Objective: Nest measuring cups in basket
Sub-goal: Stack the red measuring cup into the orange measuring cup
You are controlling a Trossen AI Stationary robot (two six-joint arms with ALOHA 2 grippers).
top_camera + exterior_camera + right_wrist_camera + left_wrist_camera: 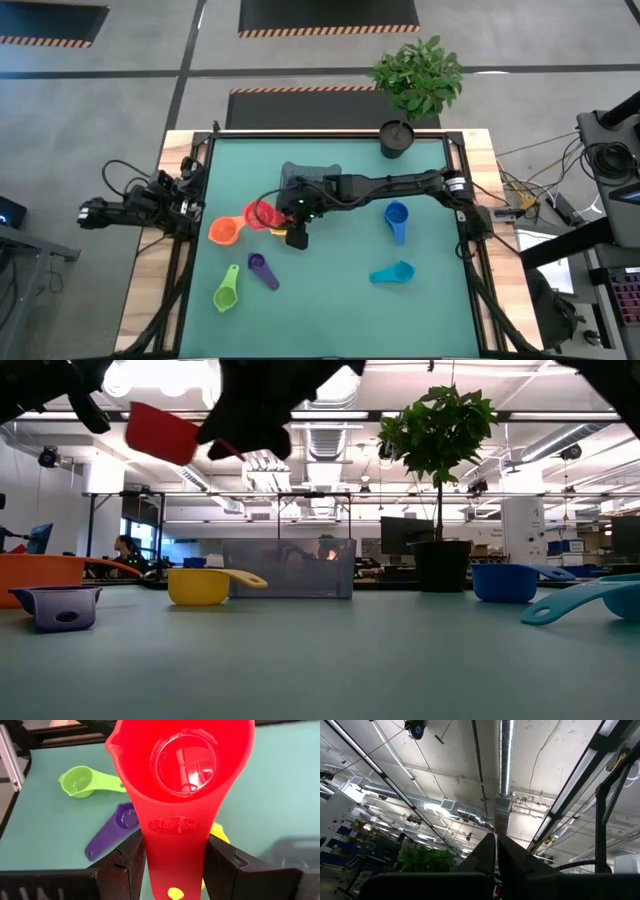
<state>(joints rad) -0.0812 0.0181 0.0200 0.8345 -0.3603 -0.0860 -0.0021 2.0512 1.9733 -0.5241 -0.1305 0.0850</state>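
My right gripper [297, 234] hangs over the middle of the table, shut on the red cup [262, 214], which is up in the air in the low view [160, 432]. The orange cup [224, 231] and yellow cup [205, 585] sit on the mat just below it. The purple [262, 270] and green [227, 290] cups lie nearer the front edge, the blue [396, 217] and cyan [392, 273] ones to the right. The grey basket [290, 567] stands behind, partly under the right arm. My left gripper [496, 855], shut, is parked off the table's left edge. My right gripper pinches the red cup's flat handle [175, 865] between its two fingers [131, 862], one on each side edge. The handle runs along the fingers and the bowl [185, 760] sticks out past their tips. The cup is lifted clear and tilted.
A black plant pot [397, 138] with a leafy plant stands at the far edge. Black rails frame the green mat [330, 310]. Bare mat lies between the purple and cyan cups and along the near edge.
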